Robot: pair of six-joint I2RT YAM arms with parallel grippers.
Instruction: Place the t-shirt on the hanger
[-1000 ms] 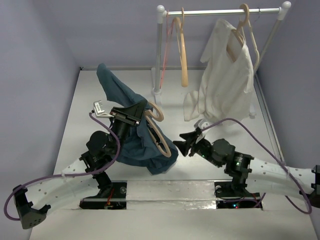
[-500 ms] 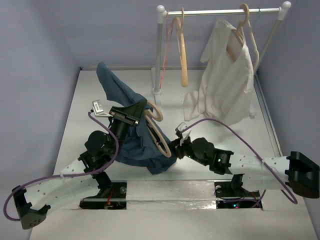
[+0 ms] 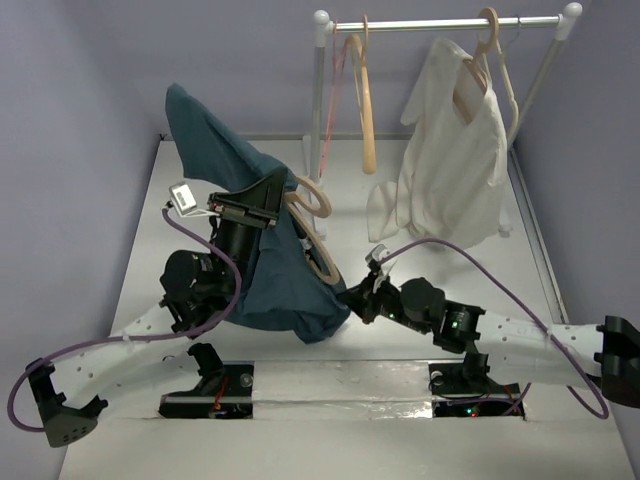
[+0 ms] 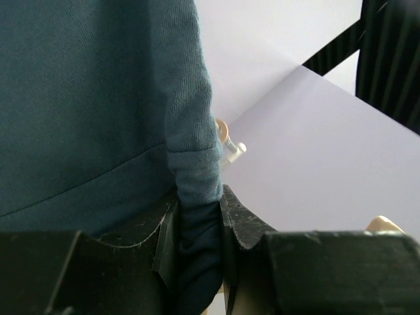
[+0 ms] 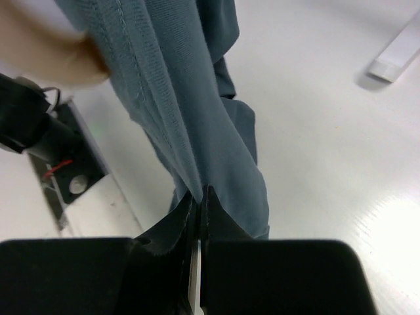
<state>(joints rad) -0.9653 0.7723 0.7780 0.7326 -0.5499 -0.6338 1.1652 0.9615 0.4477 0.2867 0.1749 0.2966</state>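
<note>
The dark teal t-shirt [image 3: 275,275] hangs off the table from my raised left gripper [image 3: 262,203], one end sticking up at the back left. The tan hanger [image 3: 312,200] pokes out of the cloth on the right, hook upward. In the left wrist view the left gripper [image 4: 197,200] is shut on a thick fold of the t-shirt [image 4: 98,98], with a sliver of tan under it. My right gripper [image 3: 348,297] is low at the shirt's bottom right corner. Seen from the right wrist, the right gripper [image 5: 199,195] is shut on the t-shirt [image 5: 197,118] at its edge.
A white clothes rail [image 3: 440,22] stands at the back right. On it hang a cream-white garment [image 3: 450,160], a yellow-orange hanger [image 3: 366,110] and a thin pink hanger [image 3: 335,90]. The rail's left post [image 3: 318,120] stands just behind the shirt. Lavender walls enclose the white table [image 3: 430,270].
The left arm has lifted the t-shirt and hanger higher and to the left. The right gripper moved left to the shirt's lower corner and shut on it.
</note>
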